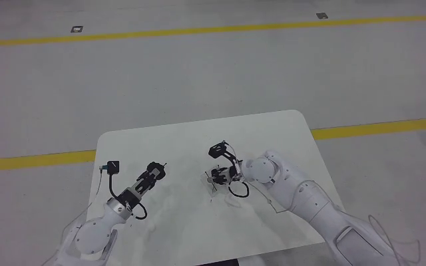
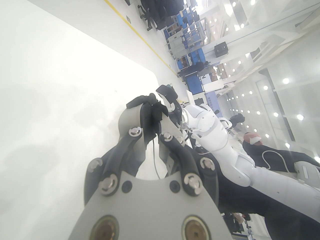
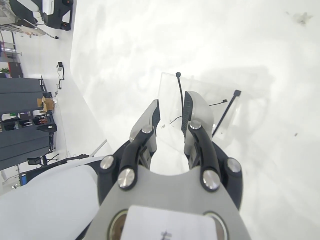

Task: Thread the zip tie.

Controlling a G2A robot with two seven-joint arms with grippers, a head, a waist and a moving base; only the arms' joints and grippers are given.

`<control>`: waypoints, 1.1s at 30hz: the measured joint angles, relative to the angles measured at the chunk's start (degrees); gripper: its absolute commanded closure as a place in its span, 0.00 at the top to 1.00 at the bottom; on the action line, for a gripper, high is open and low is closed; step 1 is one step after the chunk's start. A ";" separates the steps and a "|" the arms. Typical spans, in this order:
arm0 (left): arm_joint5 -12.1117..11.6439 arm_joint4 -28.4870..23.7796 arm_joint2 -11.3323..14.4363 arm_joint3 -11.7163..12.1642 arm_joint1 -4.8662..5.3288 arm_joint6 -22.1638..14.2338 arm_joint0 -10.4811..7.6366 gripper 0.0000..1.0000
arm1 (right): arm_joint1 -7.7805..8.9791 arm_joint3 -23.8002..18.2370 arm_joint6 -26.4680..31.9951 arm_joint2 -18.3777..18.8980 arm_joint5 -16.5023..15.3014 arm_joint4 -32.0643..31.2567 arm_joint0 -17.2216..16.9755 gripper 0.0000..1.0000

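Note:
My left gripper [image 2: 150,106] hovers over the table's left half [image 1: 156,171]. Its black pads are pressed together on a thin black zip tie [image 2: 155,156], whose tail runs back between the fingers. My right gripper [image 3: 171,98] stands open near the table's middle [image 1: 216,176], over a clear plastic holder [image 3: 170,81]. In that holder a black zip tie [image 3: 179,88] rises with its head up, just inside one finger pad [image 3: 187,106]. A second, thicker zip tie [image 3: 228,108] leans at the holder's other side.
The white table [image 1: 266,133] has rounded corners, and bare floor with yellow lines lies beyond its far edge. A thin cable [image 1: 269,203] lies on the table by the right arm. Small scraps [image 3: 301,18] lie on the surface away from the holder.

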 measured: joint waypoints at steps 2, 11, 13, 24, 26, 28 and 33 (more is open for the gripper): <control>0.00 0.00 0.00 0.00 0.00 0.00 0.00 0.00 | -0.22 0.47 -0.31 -0.33 0.06 -0.15 0.17 0.20; 0.00 0.00 0.00 0.00 0.00 0.00 0.00 0.00 | -1.21 2.47 -1.83 -1.54 0.12 -0.54 0.95 0.22; 0.00 0.00 0.00 0.00 0.00 0.00 0.00 0.00 | -1.38 2.76 -2.10 -1.70 0.17 -0.58 1.07 0.22; 0.00 0.00 0.00 0.00 0.00 0.00 0.00 0.00 | -2.20 3.64 -3.01 -2.13 0.28 -0.41 1.35 0.22; 0.00 0.00 0.00 0.00 0.00 0.00 0.00 0.00 | -2.34 3.85 -3.05 -2.25 0.41 -0.55 1.33 0.21; 0.00 0.00 0.00 0.00 0.00 0.00 0.00 0.00 | -2.47 4.12 -3.07 -2.38 0.52 -0.58 1.37 0.21; 0.00 0.00 0.00 0.00 0.00 0.00 0.00 0.00 | -2.90 5.08 -2.99 -2.80 0.80 -0.78 1.64 0.21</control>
